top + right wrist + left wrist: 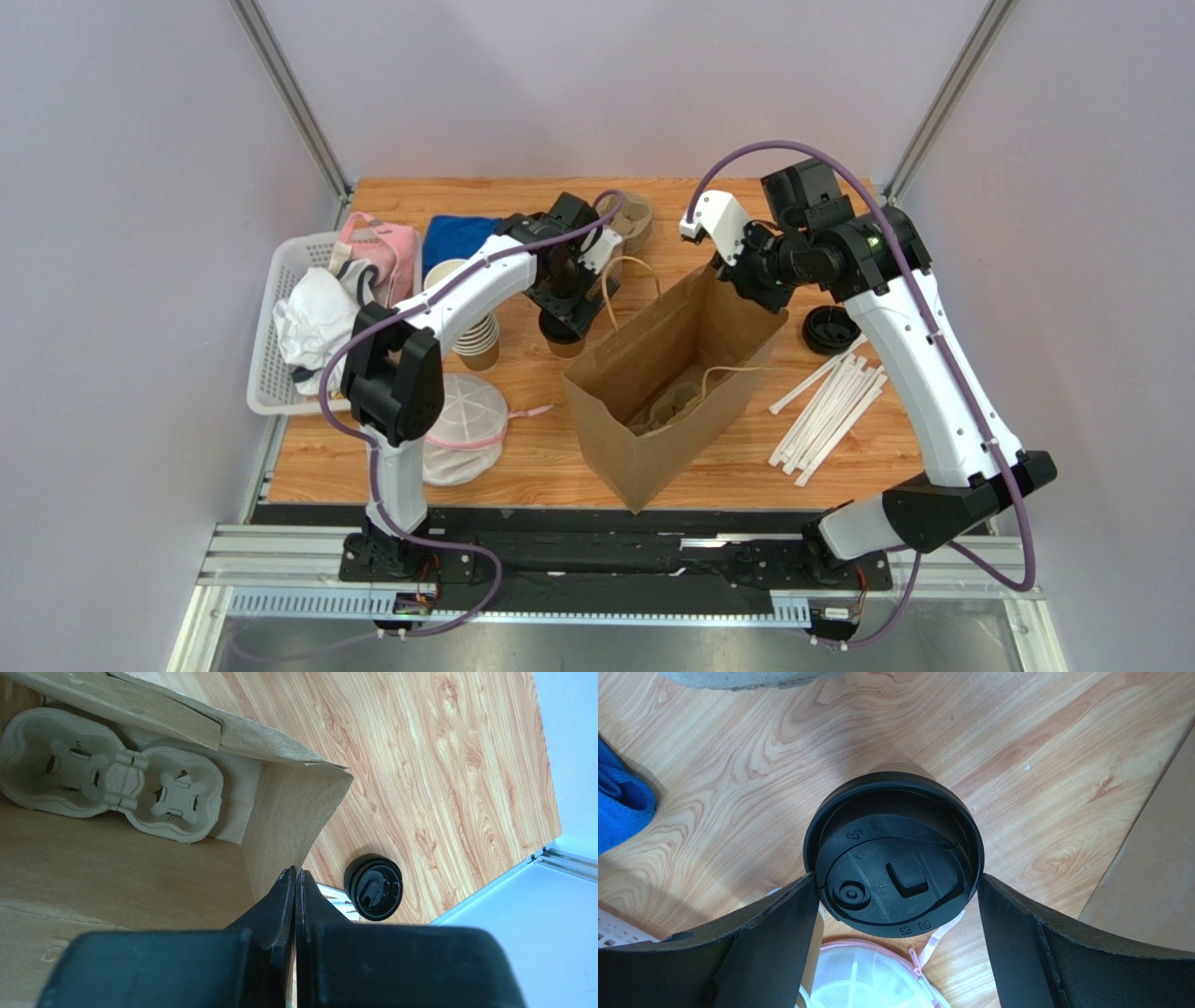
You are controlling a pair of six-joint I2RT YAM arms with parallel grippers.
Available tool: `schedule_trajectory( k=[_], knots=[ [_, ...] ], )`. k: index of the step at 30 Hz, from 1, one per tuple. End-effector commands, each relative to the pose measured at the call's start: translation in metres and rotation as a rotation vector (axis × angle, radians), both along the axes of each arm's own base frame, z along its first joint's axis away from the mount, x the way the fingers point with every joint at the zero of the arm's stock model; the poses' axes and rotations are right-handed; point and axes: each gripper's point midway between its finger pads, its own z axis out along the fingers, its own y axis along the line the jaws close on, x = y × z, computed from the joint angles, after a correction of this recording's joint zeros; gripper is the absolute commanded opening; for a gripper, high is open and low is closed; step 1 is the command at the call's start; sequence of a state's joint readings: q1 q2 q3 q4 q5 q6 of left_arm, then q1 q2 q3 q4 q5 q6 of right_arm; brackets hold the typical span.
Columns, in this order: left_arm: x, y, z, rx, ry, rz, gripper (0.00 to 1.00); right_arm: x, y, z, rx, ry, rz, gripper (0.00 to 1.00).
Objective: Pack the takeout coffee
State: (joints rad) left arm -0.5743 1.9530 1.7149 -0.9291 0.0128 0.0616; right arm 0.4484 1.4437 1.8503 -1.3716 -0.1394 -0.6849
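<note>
The takeout coffee [564,336] [892,868], a tan paper cup under a black lid, stands on the table just left of the paper bag [659,406]. My left gripper [568,311] [897,879] hangs over it, open, with one finger close to each side of the lid's rim. My right gripper [741,284] [295,872] is shut on the far rim of the paper bag [126,861], which stands open. A pulp cup carrier [112,773] lies at the bottom of the bag.
Loose black lids [828,331] [373,887] and white straws [828,413] lie right of the bag. To the left are stacked paper cups [470,333], a white mesh pouch [463,413] [871,980], a white basket [281,371] and a blue cloth [460,235] [619,805].
</note>
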Motion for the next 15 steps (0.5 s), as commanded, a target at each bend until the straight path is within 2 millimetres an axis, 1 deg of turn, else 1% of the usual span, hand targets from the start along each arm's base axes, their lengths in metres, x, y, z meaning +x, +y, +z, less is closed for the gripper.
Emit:
schedule_trajectory(
  k=[1, 2, 10, 15],
  knots=[
    [0.000, 0.000, -0.017, 0.030, 0.012, -0.024, 0.89, -0.065, -0.034, -0.023, -0.127, 0.245, -0.004, 0.00],
    [-0.001, 0.000, -0.019, 0.033, 0.017, -0.027, 0.87, -0.065, -0.033, -0.022, -0.125, 0.244, -0.002, 0.00],
    [-0.011, 0.008, -0.030, 0.065, 0.051, -0.046, 0.84, -0.063, -0.030, -0.024, -0.118, 0.254, 0.003, 0.00],
    [-0.019, 0.012, -0.042, 0.091, 0.098, -0.056, 0.82, -0.063, -0.029, -0.024, -0.114, 0.260, 0.005, 0.00]
  ],
)
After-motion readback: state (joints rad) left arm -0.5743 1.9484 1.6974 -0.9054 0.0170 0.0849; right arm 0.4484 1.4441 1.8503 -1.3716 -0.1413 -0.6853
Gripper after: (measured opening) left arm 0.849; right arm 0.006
